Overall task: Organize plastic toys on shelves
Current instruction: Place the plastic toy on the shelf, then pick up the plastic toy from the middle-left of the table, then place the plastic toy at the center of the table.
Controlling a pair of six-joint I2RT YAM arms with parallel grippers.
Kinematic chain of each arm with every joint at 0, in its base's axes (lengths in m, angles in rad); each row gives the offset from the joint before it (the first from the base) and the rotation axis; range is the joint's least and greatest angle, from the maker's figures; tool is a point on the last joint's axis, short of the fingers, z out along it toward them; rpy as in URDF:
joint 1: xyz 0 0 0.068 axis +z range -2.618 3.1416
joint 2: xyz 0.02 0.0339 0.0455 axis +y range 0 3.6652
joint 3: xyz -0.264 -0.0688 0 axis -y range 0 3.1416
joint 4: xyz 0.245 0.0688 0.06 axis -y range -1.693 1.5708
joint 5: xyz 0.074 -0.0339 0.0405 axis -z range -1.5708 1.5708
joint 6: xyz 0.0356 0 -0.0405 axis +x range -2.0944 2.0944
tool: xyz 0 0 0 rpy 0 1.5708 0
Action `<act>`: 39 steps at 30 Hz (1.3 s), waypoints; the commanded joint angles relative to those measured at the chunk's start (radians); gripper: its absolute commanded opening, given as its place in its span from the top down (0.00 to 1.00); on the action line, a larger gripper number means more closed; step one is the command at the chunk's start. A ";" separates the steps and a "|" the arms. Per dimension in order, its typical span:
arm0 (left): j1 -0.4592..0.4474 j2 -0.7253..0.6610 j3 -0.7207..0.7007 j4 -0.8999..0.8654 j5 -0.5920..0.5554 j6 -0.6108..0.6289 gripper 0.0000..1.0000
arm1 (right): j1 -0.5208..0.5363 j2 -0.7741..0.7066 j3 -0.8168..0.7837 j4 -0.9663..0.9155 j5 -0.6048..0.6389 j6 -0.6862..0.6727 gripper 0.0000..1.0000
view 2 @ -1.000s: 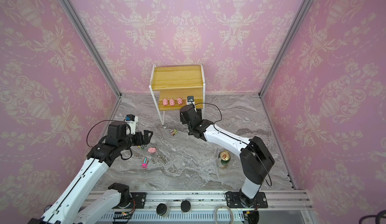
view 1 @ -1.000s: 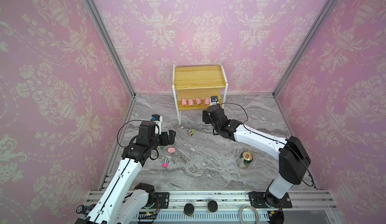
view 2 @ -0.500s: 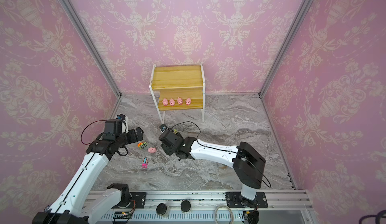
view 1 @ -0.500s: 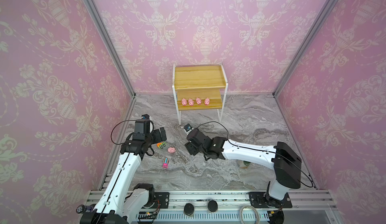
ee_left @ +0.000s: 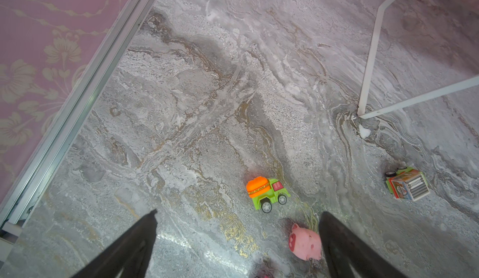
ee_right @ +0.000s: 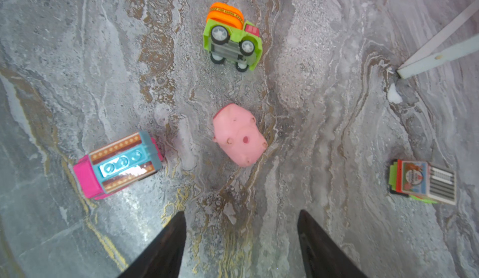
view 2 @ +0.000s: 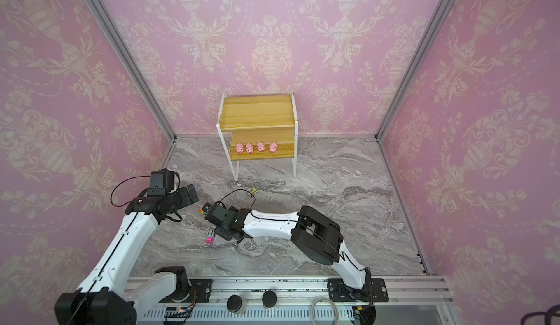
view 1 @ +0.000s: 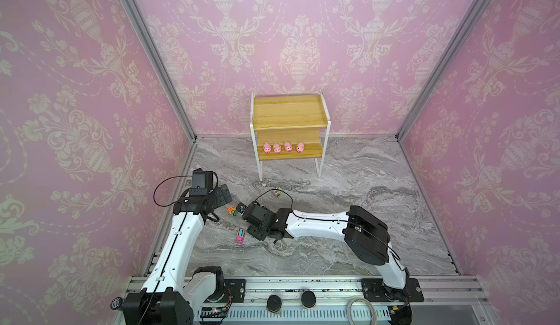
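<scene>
Hovering over the pig (ee_right: 239, 134), the right tool (ee_right: 241, 213) stands spread, the left tool (ee_left: 239, 212) likewise.

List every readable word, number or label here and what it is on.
Nothing reads clearly.
Orange-green truck: lettering on the drum's yellow band, too blurred to read.
Brown-green truck: round sticker and barcode-like stripes, lettering too small.
Pink-blue truck: patterns only, no words.

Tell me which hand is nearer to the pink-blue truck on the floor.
Right. The right hand hangs close beside the pink-blue truck; the left hand is farther off, beyond the orange-green truck.
</scene>
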 commanded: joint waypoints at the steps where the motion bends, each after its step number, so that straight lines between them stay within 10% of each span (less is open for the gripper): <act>1: 0.017 0.011 0.032 -0.034 -0.021 -0.028 0.01 | 0.008 0.024 0.030 0.040 0.021 -0.063 0.32; 14: 0.043 0.056 0.044 -0.042 0.030 -0.044 0.01 | 0.007 0.148 0.118 0.144 0.117 -0.077 0.38; 20: 0.043 0.057 0.044 -0.043 0.033 -0.042 0.01 | -0.002 0.187 0.147 0.151 0.106 -0.035 0.68; 27: 0.043 0.058 0.046 -0.039 0.046 -0.039 0.01 | -0.030 0.006 -0.088 0.306 0.068 0.078 0.91; 39: 0.036 0.036 0.036 -0.019 0.106 -0.024 0.01 | -0.145 -0.292 -0.602 0.582 -0.162 0.552 0.91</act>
